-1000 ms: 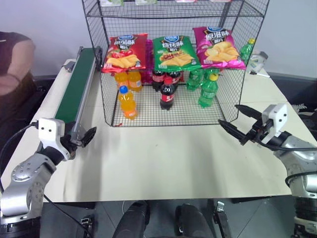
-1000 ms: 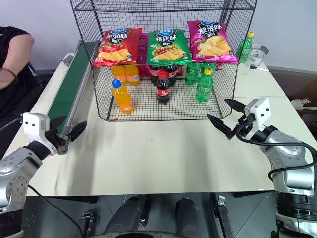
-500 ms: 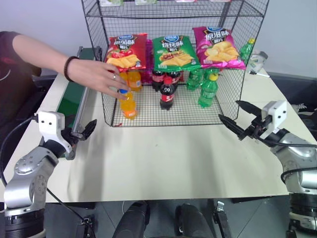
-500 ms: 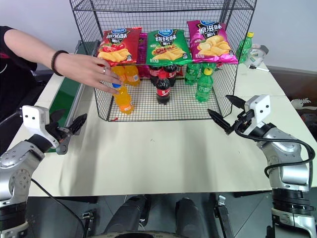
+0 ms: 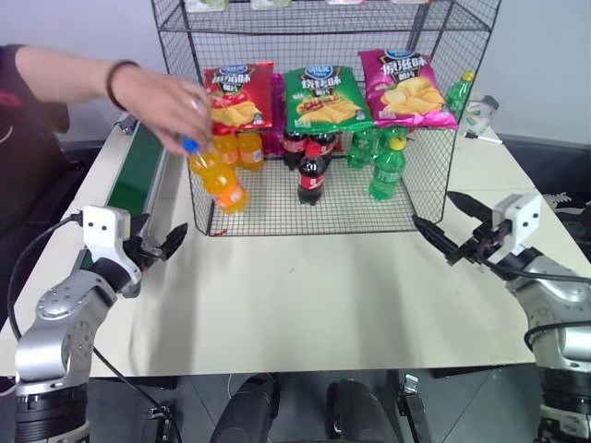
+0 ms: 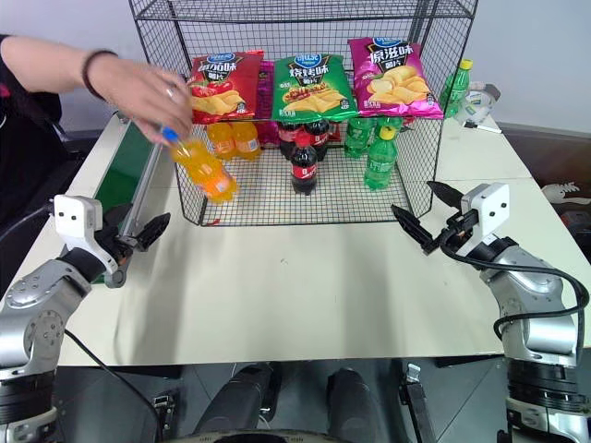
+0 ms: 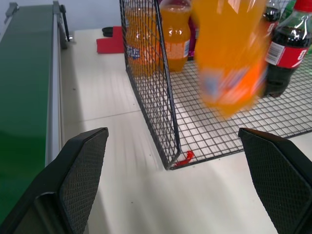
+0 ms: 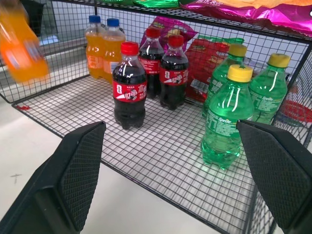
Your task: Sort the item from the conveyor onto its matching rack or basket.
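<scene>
A person's hand holds the orange soda bottle by its blue cap, tilted in the air at the front left corner of the wire rack, beside the conveyor. The left gripper hangs over the table near the conveyor's end, its fingers spread wide and empty. The right gripper is also open and empty, near the rack's front right corner, pointing toward the cola bottle and green bottles inside.

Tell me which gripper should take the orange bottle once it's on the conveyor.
Left, probably. The left gripper hovers open right beside the conveyor, toward which a person's hand carries the orange bottle. The right gripper sits across the table, past the rack.
</scene>
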